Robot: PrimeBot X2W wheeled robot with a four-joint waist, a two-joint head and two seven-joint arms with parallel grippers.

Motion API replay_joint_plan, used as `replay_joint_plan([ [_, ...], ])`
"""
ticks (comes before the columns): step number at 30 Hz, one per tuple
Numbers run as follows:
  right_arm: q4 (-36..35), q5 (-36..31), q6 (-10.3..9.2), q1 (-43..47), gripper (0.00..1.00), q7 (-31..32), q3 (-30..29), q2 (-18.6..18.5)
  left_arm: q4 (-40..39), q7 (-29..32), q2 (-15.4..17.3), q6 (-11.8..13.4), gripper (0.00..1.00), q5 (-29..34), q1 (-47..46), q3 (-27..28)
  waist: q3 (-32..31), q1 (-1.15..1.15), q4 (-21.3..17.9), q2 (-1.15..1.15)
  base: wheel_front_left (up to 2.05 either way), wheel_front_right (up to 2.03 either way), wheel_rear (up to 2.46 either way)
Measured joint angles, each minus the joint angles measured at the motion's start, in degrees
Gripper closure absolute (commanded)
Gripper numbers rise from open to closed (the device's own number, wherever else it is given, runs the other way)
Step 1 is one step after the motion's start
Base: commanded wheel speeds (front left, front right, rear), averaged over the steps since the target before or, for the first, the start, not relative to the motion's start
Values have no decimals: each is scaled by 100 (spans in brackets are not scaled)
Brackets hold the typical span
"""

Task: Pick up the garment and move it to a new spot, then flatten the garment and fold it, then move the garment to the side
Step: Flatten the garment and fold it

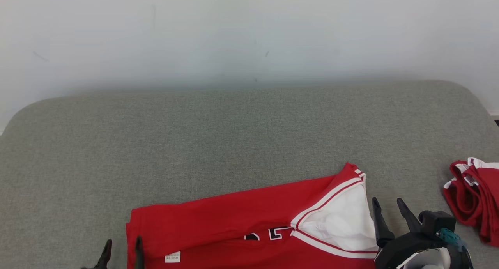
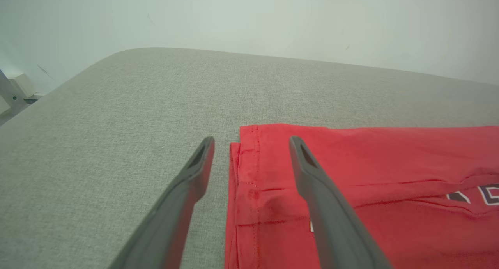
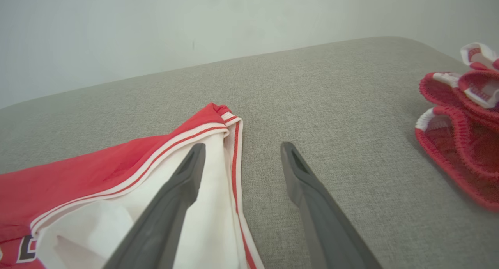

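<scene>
Folding the garment (image 1: 234,218) is judged the step in hand.
The left hand (image 2: 251,142), spread and empty, is set astride its hem, the right hand (image 3: 241,148) likewise astride its collar edge; both ends must be gripped next. The grey cloth worktop (image 1: 234,124) is backed by a pale wall (image 1: 234,35).

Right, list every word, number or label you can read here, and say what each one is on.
No text here reads whole.
Black, white-edged lettering on the red garment: only parts of characters show, so it is not readable.
White tag near the garment's hem: the print is too small to read.
Red pile at the right: no text that I can make out.
</scene>
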Motion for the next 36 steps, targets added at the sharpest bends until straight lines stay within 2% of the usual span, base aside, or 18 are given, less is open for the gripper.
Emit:
replay_joint_plan([
  [7,104,-202,0,-52,0,13,-11,73,-242,0,-394,-8,0,649,302,333,-18,0,119,0,0,0,0],
  [17,492,-533,0,-172,0,243,-98,58,-216,0,-691,-281,0,1096,362,616,10,0,267,0,0,0,0],
  [29,1131,-630,0,-565,0,901,-76,85,-103,0,-808,-413,0,1221,247,740,244,0,423,0,0,0,0],
  [34,1261,-475,-9,-613,0,1078,108,126,-86,0,-817,-454,0,1243,219,771,269,0,473,0,0,0,0],
  [35,1272,-427,-18,-620,29,1098,147,125,-81,0,-818,-455,0,1243,218,779,274,-1,474,0,0,0,0],
  [36,1272,-427,-18,-620,51,1098,147,125,-81,0,-818,-455,0,1243,218,779,274,-1,474,0,0,0,0],
])
